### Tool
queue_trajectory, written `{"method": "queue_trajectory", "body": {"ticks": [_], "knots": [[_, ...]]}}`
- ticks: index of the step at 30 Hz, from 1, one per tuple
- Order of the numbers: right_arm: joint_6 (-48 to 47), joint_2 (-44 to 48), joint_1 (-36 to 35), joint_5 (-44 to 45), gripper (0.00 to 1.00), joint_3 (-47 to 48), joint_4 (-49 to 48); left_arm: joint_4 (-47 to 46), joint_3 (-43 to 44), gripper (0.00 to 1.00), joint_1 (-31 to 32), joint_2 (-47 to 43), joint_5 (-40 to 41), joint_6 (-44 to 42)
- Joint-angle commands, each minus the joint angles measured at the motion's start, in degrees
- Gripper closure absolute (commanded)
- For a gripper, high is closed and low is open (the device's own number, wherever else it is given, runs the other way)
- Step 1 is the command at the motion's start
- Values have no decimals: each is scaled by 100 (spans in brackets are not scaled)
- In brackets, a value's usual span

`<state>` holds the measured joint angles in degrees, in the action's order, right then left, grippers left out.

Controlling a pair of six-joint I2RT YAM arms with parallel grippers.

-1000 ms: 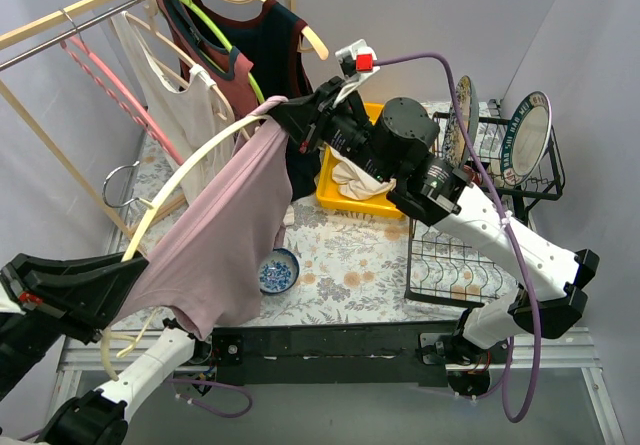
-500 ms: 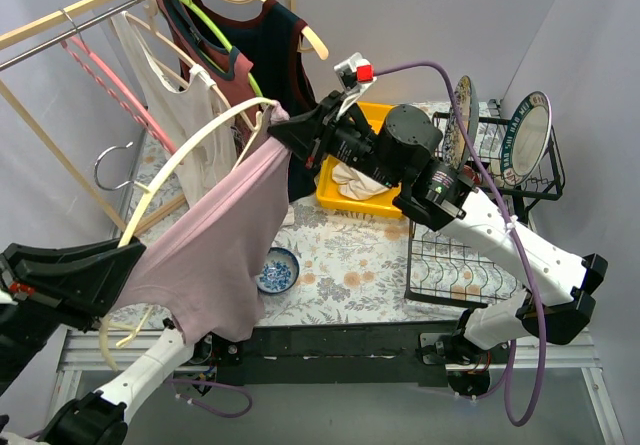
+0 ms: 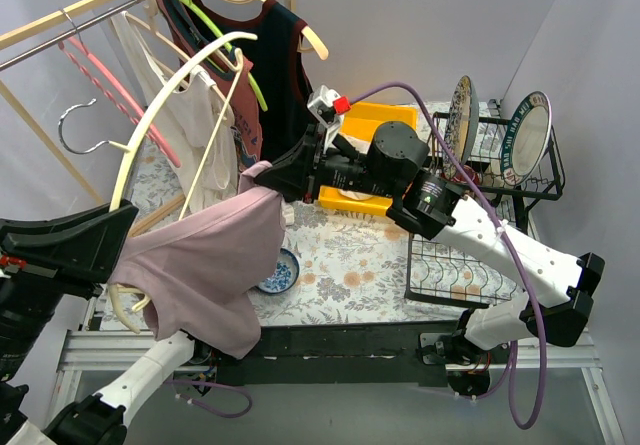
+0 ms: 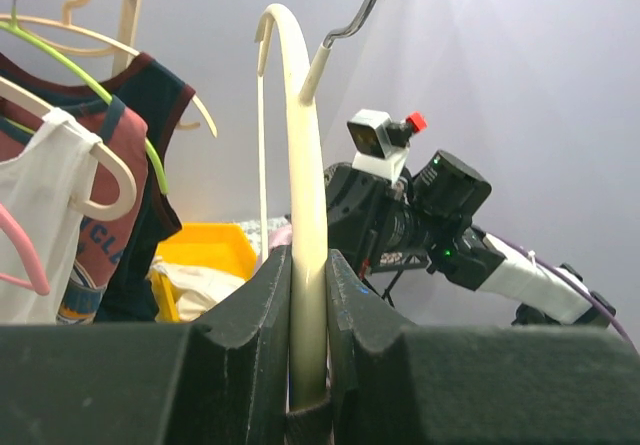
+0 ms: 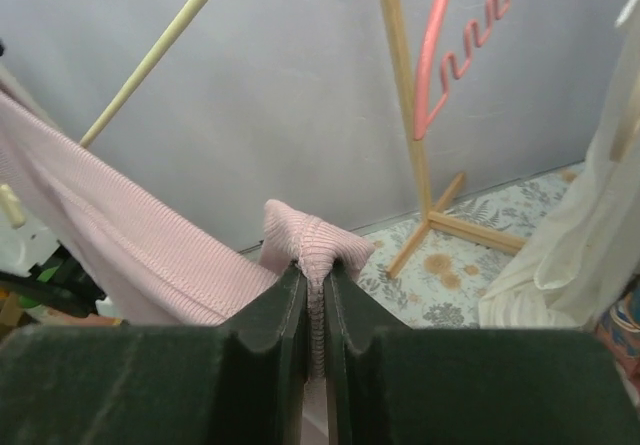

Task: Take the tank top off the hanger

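left pincer (image 4: 306, 270): clamped narrow on one arm of the cream hanger (image 3: 160, 100), near the middle, just below the hook. This braces the hanger and tips it steeply, so cloth can slide off.
hanger: upper arm bare, arching high toward the rail (image 3: 100, 3). Its metal hook (image 4: 362, 7) catches on nothing.
right pincer (image 5: 313, 277): nearly shut but opening on a bunched fold of the pink tank top (image 3: 200, 265), at what looks like a strap or armhole edge (a ribbed hem shows in the right wrist view).
tank top: slung between the two arms, above the counter (image 3: 350, 255). One end is in the right pincer, the other draped over the hanger's lower arm by the left pincer. Judged: one shoulder off, one to go.
why held apart: one arm has the hanger, the other the cloth, and the cloth runs taut along its top edge. A pull away from the hanger looks the likely way to free the last strap.
hidden: whether the remaining strap loops round the hanger or merely lies on it. From above, cloth and the left pincer's body cover that spot, and the left wrist view shows only a sliver of pink.
cut off: blue bowl (image 3: 282, 270) partly under the hem; yellow bin (image 3: 385, 115) mostly behind the right arm.
hard to tell: which strap the right pincer has.
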<state>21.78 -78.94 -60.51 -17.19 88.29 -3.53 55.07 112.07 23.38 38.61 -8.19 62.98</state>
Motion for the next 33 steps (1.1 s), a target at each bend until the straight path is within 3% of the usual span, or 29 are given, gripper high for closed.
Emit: {"method": "queue_trajectory", "body": {"ticks": [1,2,3,6,9,13,23,29,32,33], "knots": [[-68,28,-188,-802,79,143,-430,-690,-115,100,18,-20,230,100],[-95,1,-207,-777,75,205,-316,-725,-168,100,18,-29,186,144],[-95,-16,-215,-734,59,250,-315,-795,-246,100,27,-46,168,188],[115,80,-224,-435,38,180,-639,-936,-422,100,18,-125,203,355],[493,212,-259,-302,26,-110,-1419,-1059,-625,100,27,-222,326,434],[214,-6,-609,-346,16,56,-1423,-1086,-748,100,18,-231,563,478],[-763,-1044,-1753,75,13,1119,-545,-1402,-1012,100,18,-293,1003,522],[-904,-1229,-2140,286,15,813,-447,-1595,-1064,100,18,-266,1372,452],[-904,-1308,-2254,409,32,821,-333,-1631,-1100,100,18,-258,1661,338],[-904,-1343,-2263,418,57,847,-219,-1657,-1117,100,18,-249,1758,251]]}}
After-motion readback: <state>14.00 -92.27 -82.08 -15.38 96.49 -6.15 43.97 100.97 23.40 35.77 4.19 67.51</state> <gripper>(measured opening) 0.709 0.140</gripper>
